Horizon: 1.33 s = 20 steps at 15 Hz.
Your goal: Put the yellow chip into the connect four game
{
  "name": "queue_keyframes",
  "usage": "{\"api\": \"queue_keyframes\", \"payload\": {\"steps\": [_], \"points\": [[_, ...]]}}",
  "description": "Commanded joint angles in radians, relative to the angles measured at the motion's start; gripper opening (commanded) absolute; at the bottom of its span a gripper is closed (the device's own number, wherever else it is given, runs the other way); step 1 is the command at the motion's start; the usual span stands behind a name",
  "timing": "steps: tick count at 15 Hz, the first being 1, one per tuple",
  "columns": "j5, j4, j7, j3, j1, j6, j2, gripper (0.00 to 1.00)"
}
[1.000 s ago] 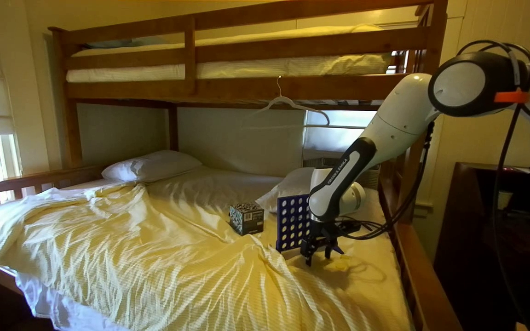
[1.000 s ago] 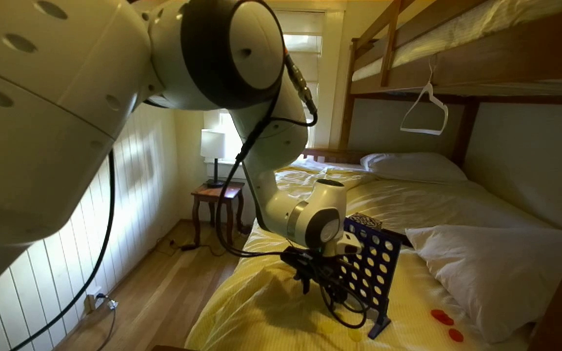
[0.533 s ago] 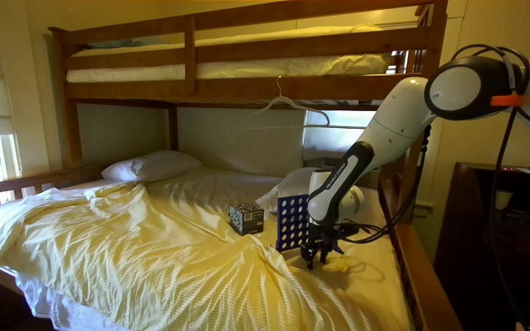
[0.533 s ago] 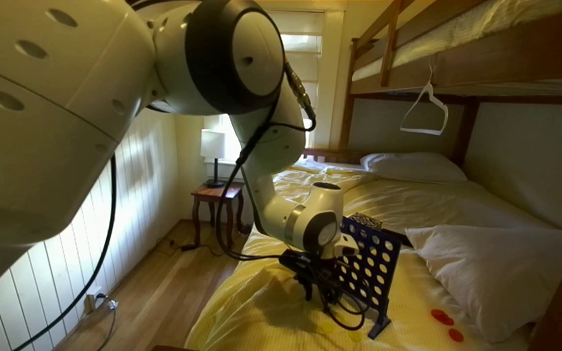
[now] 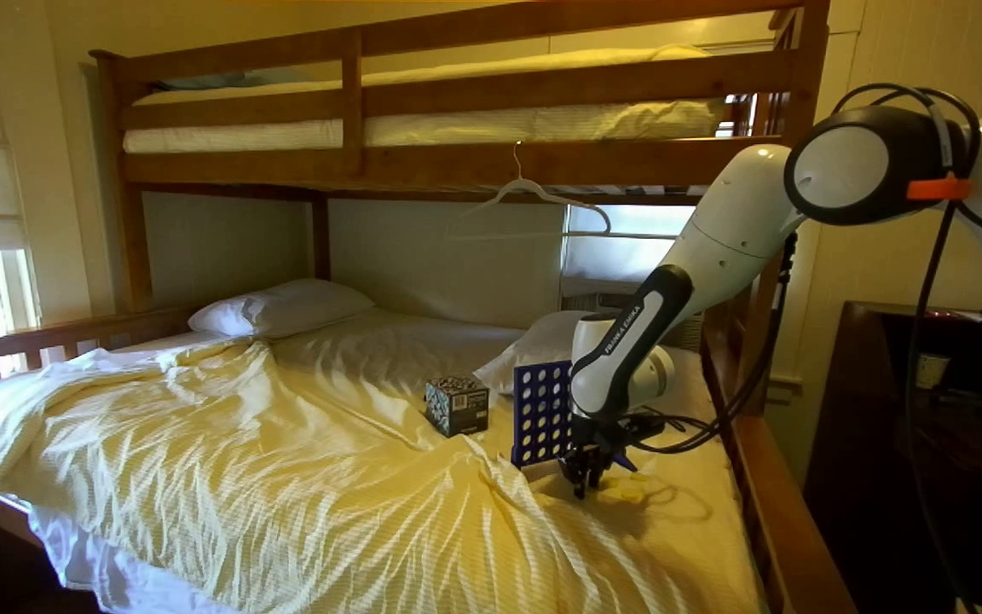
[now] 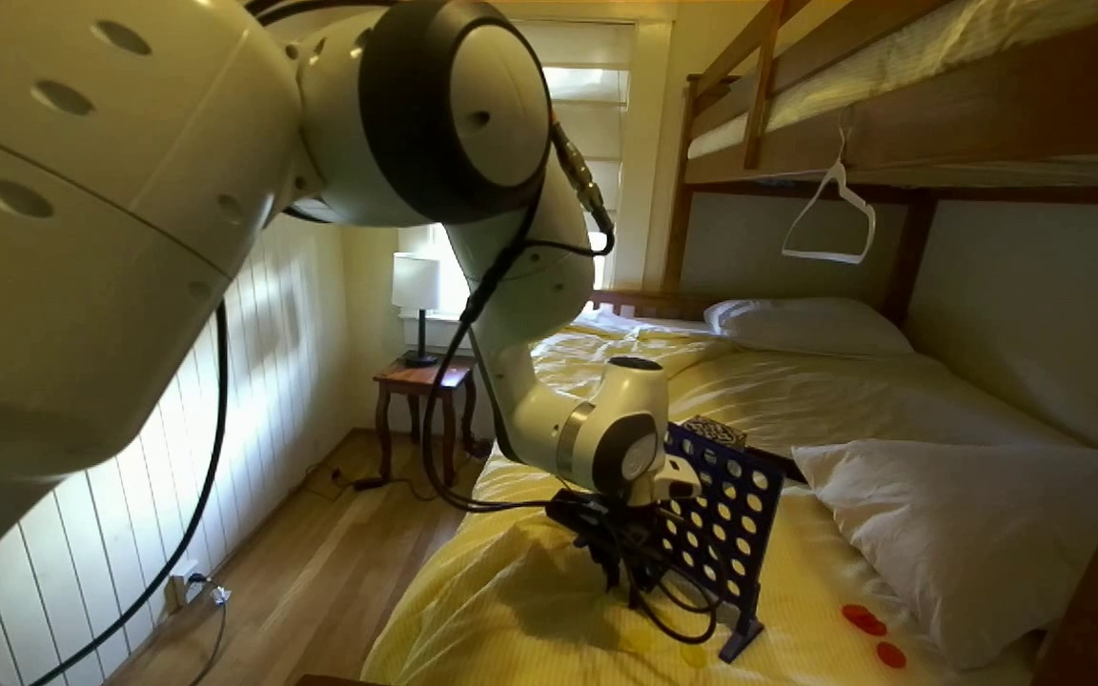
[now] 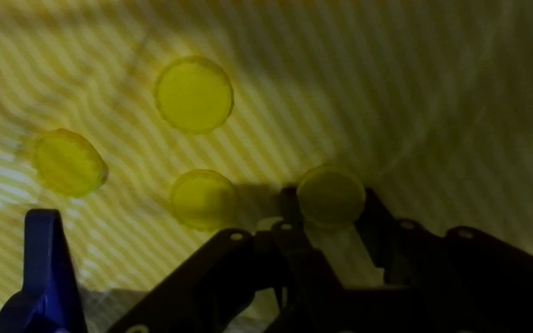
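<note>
My gripper [image 7: 331, 198] is shut on a yellow chip [image 7: 331, 193], which lies between its fingertips with an edge against each of them. The grip is low, at the bedspread; whether the chip still rests on the cloth I cannot tell. The connect four game, a dark blue upright grid [image 5: 534, 415], stands right beside the gripper in both exterior views, partly covered by the arm. One blue foot [image 7: 46, 277] of it shows at the lower left of the wrist view. The held chip is hidden in the exterior views.
Three more yellow chips lie near the gripper: an upper chip [image 7: 194, 95], a left chip [image 7: 69, 163] and a half-shaded chip [image 7: 203, 199]. Red chips [image 6: 890, 655] lie beyond the board, near a pillow [image 6: 978, 534]. A small patterned box [image 5: 457, 407] sits behind. A hanger [image 5: 521, 185] dangles above.
The gripper's fingers have come together around the chip from a wide stance. The arm has sunk slightly, then held nearly still. The board has not moved.
</note>
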Motion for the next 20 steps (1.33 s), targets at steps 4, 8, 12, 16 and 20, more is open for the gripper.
{"api": "queue_keyframes", "payload": {"steps": [4,8,12,16,20], "points": [[-0.047,-0.001,0.038,-0.023,0.023,0.032,0.006,0.1],[-0.07,-0.024,0.035,-0.034,0.038,0.047,-0.011,0.1],[-0.087,-0.054,0.03,-0.034,0.049,0.054,-0.032,0.1],[-0.085,-0.146,0.029,-0.034,0.053,0.104,-0.099,0.1],[-0.075,-0.253,0.05,-0.047,0.056,0.174,-0.18,0.1]]}}
